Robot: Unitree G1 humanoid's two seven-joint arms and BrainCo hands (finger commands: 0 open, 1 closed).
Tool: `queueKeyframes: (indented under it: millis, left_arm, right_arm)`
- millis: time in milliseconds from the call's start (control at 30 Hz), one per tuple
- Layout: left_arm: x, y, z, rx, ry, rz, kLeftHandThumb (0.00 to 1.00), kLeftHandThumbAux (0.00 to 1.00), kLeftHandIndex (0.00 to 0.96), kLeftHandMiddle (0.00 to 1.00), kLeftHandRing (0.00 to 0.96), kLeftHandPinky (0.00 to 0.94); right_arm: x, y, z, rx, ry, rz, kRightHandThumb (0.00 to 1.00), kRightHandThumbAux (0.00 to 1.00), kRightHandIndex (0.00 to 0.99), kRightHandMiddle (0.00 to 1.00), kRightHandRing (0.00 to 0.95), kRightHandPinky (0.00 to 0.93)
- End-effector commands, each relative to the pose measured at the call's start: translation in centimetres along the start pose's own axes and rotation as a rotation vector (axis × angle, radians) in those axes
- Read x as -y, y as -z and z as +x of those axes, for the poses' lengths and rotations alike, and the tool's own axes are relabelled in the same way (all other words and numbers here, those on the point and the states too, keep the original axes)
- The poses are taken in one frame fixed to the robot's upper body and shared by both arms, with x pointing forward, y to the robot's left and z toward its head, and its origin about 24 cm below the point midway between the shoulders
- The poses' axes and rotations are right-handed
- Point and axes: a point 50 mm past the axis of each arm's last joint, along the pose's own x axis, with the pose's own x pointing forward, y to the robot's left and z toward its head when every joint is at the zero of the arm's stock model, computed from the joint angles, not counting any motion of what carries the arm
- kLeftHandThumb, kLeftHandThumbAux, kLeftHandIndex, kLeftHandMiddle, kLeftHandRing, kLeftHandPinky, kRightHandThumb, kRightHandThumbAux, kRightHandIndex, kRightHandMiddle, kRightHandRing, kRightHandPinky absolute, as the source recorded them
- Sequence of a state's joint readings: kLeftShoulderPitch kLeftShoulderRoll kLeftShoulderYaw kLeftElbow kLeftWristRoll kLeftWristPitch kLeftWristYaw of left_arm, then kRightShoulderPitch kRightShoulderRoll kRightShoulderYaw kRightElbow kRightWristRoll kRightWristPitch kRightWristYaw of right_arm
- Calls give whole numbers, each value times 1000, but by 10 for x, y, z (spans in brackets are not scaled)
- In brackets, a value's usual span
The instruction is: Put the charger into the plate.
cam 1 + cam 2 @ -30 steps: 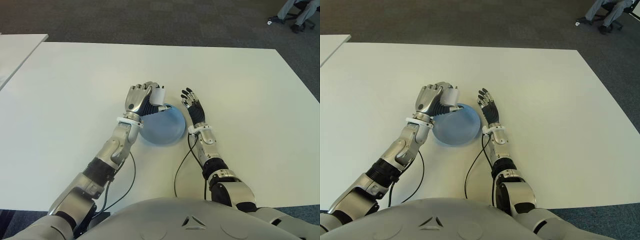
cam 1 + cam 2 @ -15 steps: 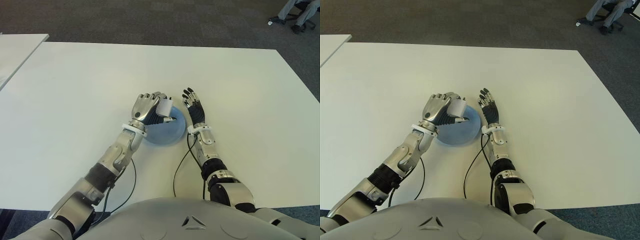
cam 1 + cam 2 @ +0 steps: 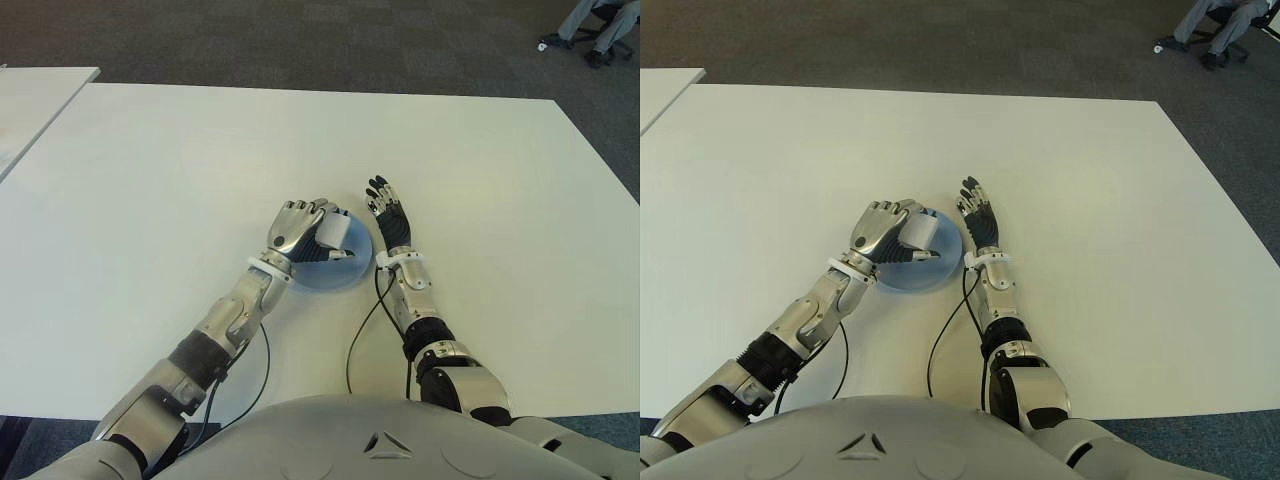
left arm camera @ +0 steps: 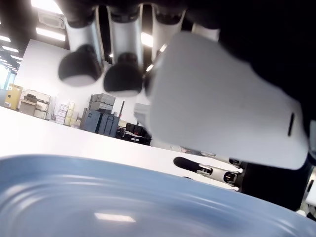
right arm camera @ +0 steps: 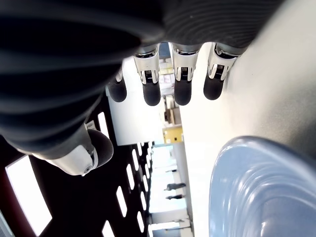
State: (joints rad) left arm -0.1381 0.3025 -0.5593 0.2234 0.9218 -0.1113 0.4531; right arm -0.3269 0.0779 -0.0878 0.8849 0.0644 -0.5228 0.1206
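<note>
While I am scanning from the left side of the table (image 3: 150,170) inward, I am seeing nothing on the wide white surface until my left hand (image 3: 297,226), which is curling its fingers around the white charger (image 3: 331,233) and holding it over the blue plate (image 3: 335,274). From the left wrist view, the charger (image 4: 222,108) is hanging above the plate's blue floor (image 4: 98,197) with a visible gap under it, so I am judging it is not yet touching down. I am reading this as the placing step, close to the end: the charger is already inside the rim's outline and only the lowering and release are left. For the next move I am planning to bring the left hand down a little and then uncurl the fingers, taking care that they are not dragging the charger back out or tipping the shallow plate by its near rim. Just right of the plate, my right hand (image 3: 390,219) is showing with its fingers straight and spread, holding nothing, close beside the rim, so I am keeping the release tidy on that side. Beyond it the table is running bare to its right edge, with the dark carpet (image 3: 400,40) past the far edge.
</note>
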Motion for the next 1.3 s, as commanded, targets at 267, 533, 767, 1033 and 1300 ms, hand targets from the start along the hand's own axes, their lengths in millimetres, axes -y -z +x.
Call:
queueKeyframes:
  millis: [267, 533, 767, 1033, 1300]
  left_arm:
    - [-2, 8, -4, 35, 151, -42, 267, 412, 104, 118, 103, 99]
    - [-10, 3, -5, 69, 155, -38, 159, 301, 4, 5, 4, 4]
    - [-16, 0, -4, 97, 149, -20, 141, 283, 0, 0, 0, 0]
    - [-19, -1, -3, 121, 146, -13, 127, 300, 0, 0, 0, 0]
    - [-21, -2, -5, 131, 146, -4, 115, 321, 0, 0, 0, 0]
  right_arm:
    - [2, 24, -15, -124, 18, 29, 0, 605, 22, 100, 73, 45]
    - [2, 23, -15, -118, 27, 34, 0, 609, 21, 104, 74, 31]
    - [0, 23, -15, -114, 10, 24, 0, 586, 14, 96, 65, 4]
    - [0, 23, -15, -121, 14, 19, 0, 559, 1, 100, 61, 0]
    - [0, 23, -15, -123, 22, 36, 0, 562, 0, 117, 88, 0]
